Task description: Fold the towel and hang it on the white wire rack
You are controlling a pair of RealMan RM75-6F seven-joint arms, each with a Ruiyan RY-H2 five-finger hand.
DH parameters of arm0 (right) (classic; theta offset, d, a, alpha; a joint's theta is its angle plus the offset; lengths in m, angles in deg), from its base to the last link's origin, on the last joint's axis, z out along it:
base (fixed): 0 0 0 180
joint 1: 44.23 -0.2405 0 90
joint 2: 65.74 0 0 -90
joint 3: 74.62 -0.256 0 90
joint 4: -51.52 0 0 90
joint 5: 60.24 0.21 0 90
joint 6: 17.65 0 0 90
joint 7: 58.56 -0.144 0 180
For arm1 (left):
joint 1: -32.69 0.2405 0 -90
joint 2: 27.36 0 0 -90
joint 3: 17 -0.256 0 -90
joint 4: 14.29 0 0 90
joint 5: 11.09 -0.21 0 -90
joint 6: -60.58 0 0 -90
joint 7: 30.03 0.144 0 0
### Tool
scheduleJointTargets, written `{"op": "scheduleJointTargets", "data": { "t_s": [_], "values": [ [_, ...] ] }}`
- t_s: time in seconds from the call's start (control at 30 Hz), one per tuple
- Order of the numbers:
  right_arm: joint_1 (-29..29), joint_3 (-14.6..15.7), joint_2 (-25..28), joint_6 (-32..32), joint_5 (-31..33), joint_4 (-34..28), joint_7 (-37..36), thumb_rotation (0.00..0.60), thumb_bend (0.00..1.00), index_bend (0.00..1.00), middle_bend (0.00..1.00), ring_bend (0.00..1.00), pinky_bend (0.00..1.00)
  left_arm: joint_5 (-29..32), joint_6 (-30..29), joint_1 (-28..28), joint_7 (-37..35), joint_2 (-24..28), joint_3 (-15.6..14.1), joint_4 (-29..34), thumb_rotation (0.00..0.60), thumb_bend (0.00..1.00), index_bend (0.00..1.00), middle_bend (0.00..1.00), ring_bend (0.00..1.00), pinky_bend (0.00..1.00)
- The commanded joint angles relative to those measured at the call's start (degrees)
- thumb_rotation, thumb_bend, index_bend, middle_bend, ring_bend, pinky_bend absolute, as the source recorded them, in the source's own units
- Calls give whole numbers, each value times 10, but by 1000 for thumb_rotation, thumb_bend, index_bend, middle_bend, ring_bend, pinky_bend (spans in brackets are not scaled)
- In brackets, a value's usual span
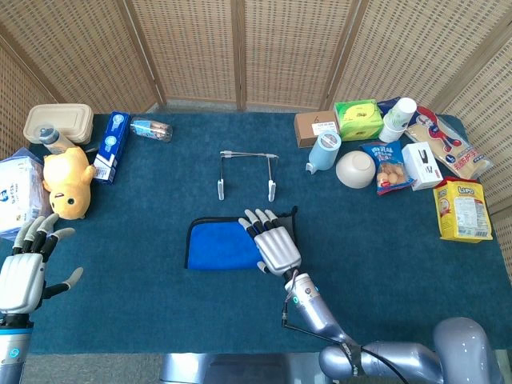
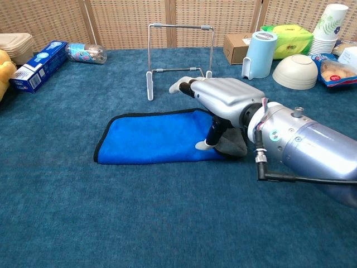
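Towel [image 2: 153,137] lies under right hand [image 2: 220,100], thumb seemingly touching it.

Right hand [image 2: 223,100] palm down, fingers extended, thumb [image 2: 203,144] hanging below. Left hand [image 1: 24,272] raised, fingers spread, empty.

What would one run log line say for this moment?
towel: flat on table, right end turned up | right robot hand: over that end, thumb on towel | left robot hand: open, idle | rack: bare
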Motion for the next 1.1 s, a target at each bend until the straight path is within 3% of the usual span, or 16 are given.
{"op": "scheduleJointTargets", "data": {
  "t_s": [0.03,0.3,0.8,0.93,1.1],
  "values": [
    [-6,-6,-15,12,8,38,-13,600,178,0,0,0,51,0,0,0,0,0,0,0,600,331,253,89,0,0],
    [-16,3,2,26,-31,101,-28,600,180,0,0,0,27,-2,-3,1,3,1,0,3,600,331,253,89,0,0],
    [-35,2,38,44,-86,141,-62,600,178,0,0,0,16,-8,-7,1,7,2,0,8,600,331,253,87,0,0],
    [-37,-1,46,48,-89,133,-70,600,179,0,0,0,16,-8,-9,3,5,3,0,8,600,330,253,88,0,0],
    [-26,-12,75,33,-93,77,-97,600,178,0,0,0,16,-6,-9,5,1,3,-1,5,600,331,253,88,0,0]
  ]
}}
